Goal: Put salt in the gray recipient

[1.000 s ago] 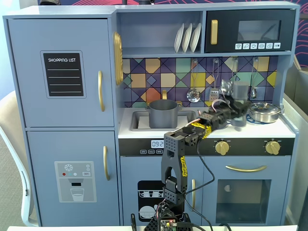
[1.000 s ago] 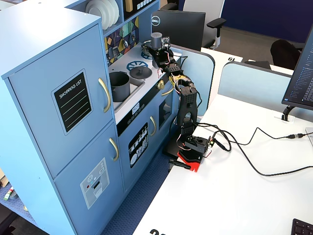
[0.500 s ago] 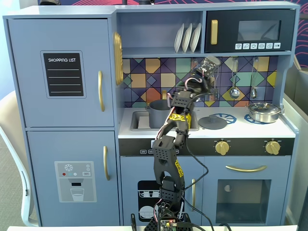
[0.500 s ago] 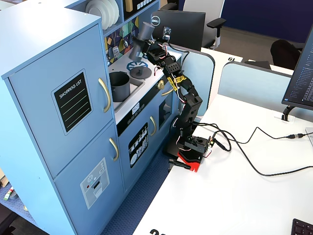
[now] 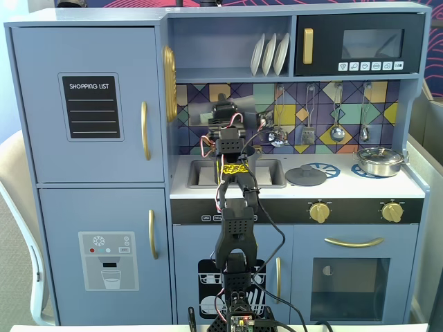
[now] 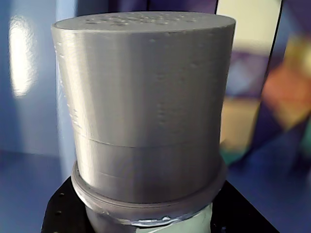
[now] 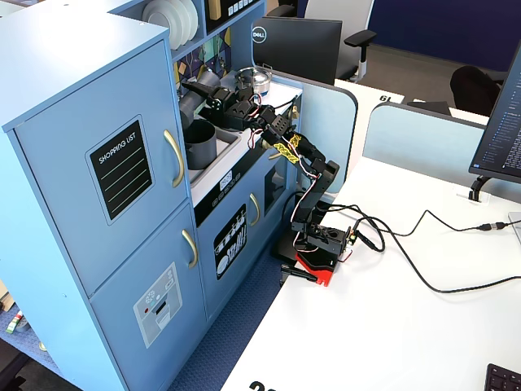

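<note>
Bright even daylight, fixed views sharp, wrist view background blurred

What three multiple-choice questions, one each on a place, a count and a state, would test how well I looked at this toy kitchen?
1. Where is the gray pot?
A. in the sink
B. on the stove
C. in the microwave

2. How many white plates stand on the shelf?
A. two
B. three
C. five

3. What is the gripper doing?
A. hanging open and empty
B. gripping a spoon
C. gripping the salt shaker

Answers:
1 A: a fixed view shows it sitting in the sink recess.
2 B: three stand side by side.
3 C: the wrist view shows the shaker right in the gripper.
</note>
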Robot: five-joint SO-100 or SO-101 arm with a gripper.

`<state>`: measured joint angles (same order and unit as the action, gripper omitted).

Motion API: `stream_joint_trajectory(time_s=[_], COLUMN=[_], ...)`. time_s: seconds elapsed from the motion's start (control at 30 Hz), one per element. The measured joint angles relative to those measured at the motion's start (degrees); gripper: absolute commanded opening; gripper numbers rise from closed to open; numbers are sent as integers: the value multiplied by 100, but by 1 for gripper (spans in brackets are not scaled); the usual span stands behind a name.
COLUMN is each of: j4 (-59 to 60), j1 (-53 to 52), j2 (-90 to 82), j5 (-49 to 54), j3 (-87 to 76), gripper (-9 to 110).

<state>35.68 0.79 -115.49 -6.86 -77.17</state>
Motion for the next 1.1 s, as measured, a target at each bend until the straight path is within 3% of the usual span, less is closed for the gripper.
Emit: stream_joint_trajectory(time_s=[0.5, 0.87, 1.1], j4=[-176, -466, -457], j1=[510, 712, 62], j2=[193, 589, 589], j5=[-4043, -4957, -5229], j3=[0, -18, -765], gripper=[0, 0, 0])
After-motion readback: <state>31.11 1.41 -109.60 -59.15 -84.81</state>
